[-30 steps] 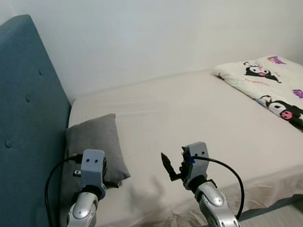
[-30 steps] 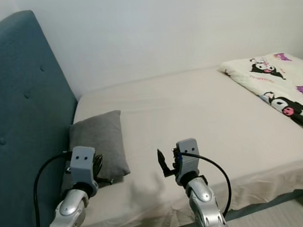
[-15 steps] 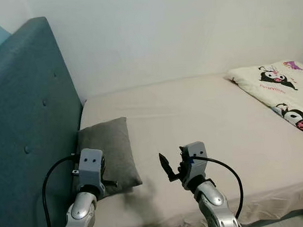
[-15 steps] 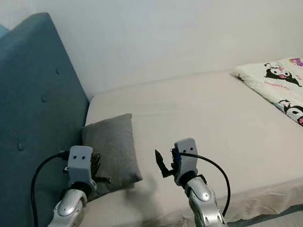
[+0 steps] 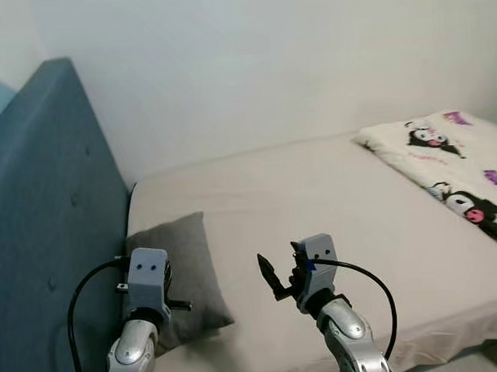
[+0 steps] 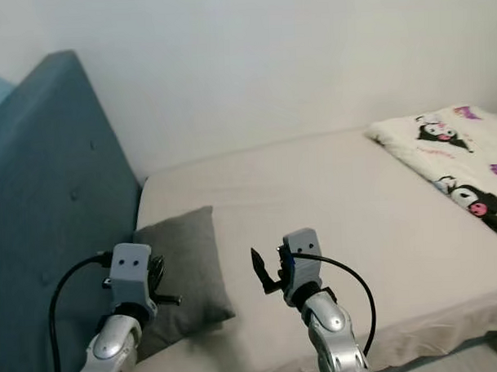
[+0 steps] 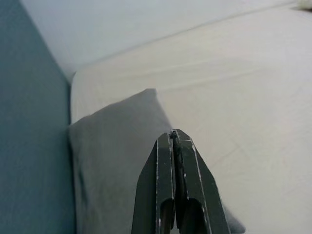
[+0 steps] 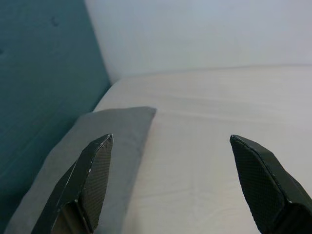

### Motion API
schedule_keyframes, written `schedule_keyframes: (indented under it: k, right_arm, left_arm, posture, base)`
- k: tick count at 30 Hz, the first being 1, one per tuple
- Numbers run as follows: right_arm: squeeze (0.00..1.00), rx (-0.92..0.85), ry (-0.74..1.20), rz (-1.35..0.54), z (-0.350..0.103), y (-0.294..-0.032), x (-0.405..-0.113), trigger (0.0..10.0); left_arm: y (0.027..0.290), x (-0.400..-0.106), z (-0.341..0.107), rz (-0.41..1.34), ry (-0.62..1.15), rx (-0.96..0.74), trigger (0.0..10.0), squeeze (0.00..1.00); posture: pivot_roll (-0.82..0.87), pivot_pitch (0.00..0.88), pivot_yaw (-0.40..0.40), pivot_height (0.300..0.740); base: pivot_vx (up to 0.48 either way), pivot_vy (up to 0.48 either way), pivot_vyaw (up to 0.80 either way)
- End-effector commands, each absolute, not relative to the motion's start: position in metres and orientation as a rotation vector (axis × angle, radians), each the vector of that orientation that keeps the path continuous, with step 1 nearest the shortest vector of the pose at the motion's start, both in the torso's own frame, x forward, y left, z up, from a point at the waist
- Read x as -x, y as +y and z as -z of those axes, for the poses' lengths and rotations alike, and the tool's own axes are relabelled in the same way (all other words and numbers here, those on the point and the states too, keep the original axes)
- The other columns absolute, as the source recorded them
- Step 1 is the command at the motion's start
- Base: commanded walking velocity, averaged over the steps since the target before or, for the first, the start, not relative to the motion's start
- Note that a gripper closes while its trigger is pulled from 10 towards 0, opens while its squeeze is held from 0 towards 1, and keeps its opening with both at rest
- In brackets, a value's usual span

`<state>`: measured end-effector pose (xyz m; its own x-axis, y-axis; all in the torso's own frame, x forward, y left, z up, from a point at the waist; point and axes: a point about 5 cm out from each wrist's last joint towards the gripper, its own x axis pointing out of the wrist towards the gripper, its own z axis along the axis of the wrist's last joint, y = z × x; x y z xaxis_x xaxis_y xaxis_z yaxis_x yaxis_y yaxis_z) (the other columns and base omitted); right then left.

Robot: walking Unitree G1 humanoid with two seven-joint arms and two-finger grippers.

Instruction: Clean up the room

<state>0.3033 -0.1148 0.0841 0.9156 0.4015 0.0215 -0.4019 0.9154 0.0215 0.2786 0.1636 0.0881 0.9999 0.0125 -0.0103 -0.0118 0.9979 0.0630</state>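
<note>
While the grey pillow [image 5: 177,278] lies on the bed [image 5: 331,208] against the blue headboard [image 5: 46,242], the left gripper [image 7: 174,139] is held over it with jaws shut and empty, the right gripper [image 8: 170,156] spread wide, seemingly readied for grasping.

Grey pillow [image 5: 176,274], teal headboard [image 5: 46,226]

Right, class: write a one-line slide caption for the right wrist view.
Open right claw held above the beige bed, facing a grey pillow beside the teal headboard.
</note>
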Motion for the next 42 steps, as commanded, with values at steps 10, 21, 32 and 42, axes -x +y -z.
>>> schedule_keyframes:
  k: [10, 21, 32, 42]
  right_arm:
    - [0.0, -0.025, -0.011, -0.437, -0.081, -0.112, -0.3, 10.0]
    - [0.0, 0.063, 0.153, -0.412, -0.047, -0.112, -0.296, 10.0]
    - [0.0, 0.106, 0.221, -0.334, -0.032, -0.123, -0.294, 10.0]
    - [0.0, 0.105, 0.209, -0.337, -0.031, -0.121, -0.293, 10.0]
  left_arm:
    - [0.165, -0.274, -0.083, -0.026, 0.022, -0.054, 10.0, 0.0]
    - [0.183, -0.259, -0.044, -0.118, 0.172, 0.02, 10.0, 0.0]
    - [0.188, -0.252, -0.032, -0.118, 0.22, 0.014, 10.0, 0.0]
    - [0.182, -0.253, -0.031, -0.09, 0.206, -0.005, 10.0, 0.0]
  posture:
    - [0.04, 0.083, 0.005, 0.74]
    - [0.04, 0.085, -0.003, 0.74]
    - [0.04, 0.086, -0.007, 0.74]
    - [0.04, 0.09, -0.006, 0.74]
  base:
    - [0.0, 0.0, 0.0]
    - [0.0, 0.0, 0.0]
    - [0.0, 0.0, 0.0]
    - [0.0, 0.0, 0.0]
